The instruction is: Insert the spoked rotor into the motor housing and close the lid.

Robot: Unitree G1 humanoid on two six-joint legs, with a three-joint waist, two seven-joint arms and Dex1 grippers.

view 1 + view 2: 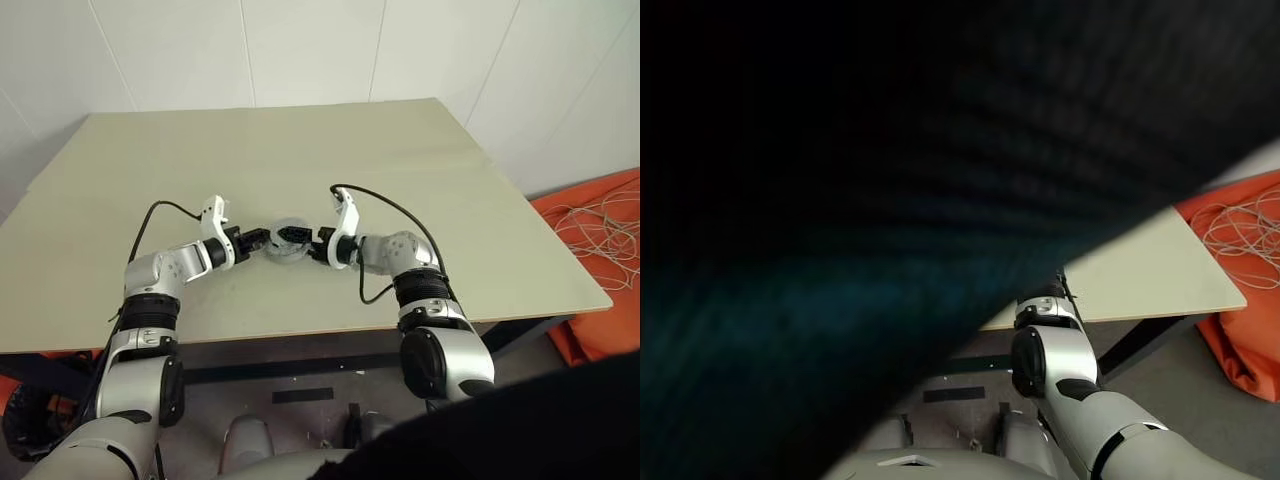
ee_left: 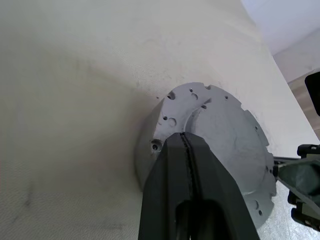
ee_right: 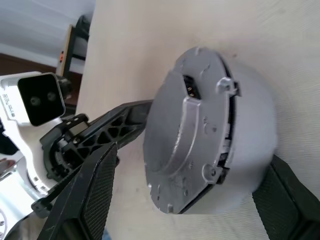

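I have the round grey metal motor housing (image 1: 288, 240) sitting near the middle of the pale beige table (image 1: 420, 180), with one arm on each side of it. My left gripper (image 2: 186, 150) is shut tight, its two black fingers pressed together and laid against the housing's flat, hole-dotted flange; I cannot tell whether a thin edge is pinched between them or whether they only lean on it. I read that contact as a brace, there to stop the casing from sliding while the other arm works.

My right gripper (image 3: 187, 195) stands as wide as it goes, one ribbed pad on either side of the casing, holding nothing and, as far as I can see, not yet touching. From its wrist camera the round grey lid (image 3: 187, 125) lies nearly flat over the housing, a narrow dark gap showing along the seam, so I judge it not fully seated. The windings and the spoked rotor are hidden under it; I assume the rotor is inside but cannot confirm that. The wide jaws suit squeezing the lid home
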